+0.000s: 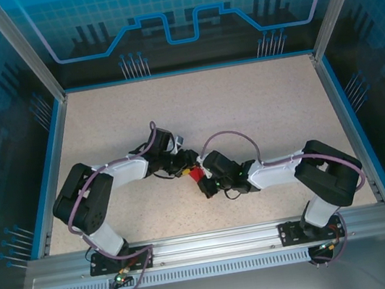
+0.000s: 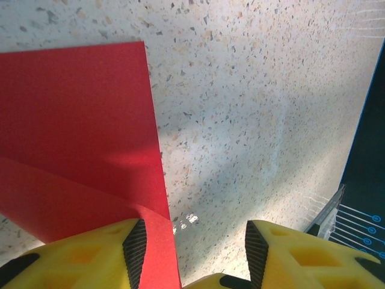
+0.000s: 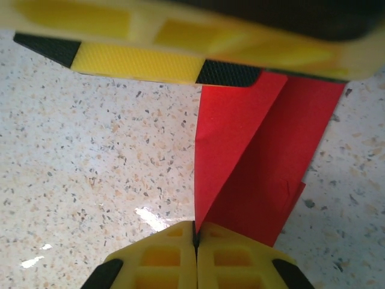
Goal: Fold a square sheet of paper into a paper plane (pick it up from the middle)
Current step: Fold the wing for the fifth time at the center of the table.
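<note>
Biggest first: table (image 1: 259, 104), pale and speckled, w/ both arms bent inward to meet near ctr. Left arm (image 1: 120, 172) reaching in from 9 o'clk, right arm (image 1: 277, 170) from 3 o'clk, presumably to work one small piece from opposite sides.

Between the two wrists, the square sheet of paper (image 1: 198, 174): red, mostly hidden from above. Partly folded, w/ one flap standing up off the flat part and the rest lying on the table.

Left gripper (image 2: 195, 244): released, jaws apart, paper edge just beside the 9 o'clk pad, nothing clamped. Prob. parked low to steady the sheet or wait for a re-grip.

Right gripper (image 3: 195, 241): clenched, tips together, raised flap's edge running straight into the seam. Looks pinched there, likely to pull the fold over.

Top cam: arm layout, little of the paper. Left wrist cam: flat layer plus a crease line toward 7 o'clk. Right wrist cam: standing flap, plus a left finger (image 3: 138, 63) across 12 o'clk, close to the paper.
</note>
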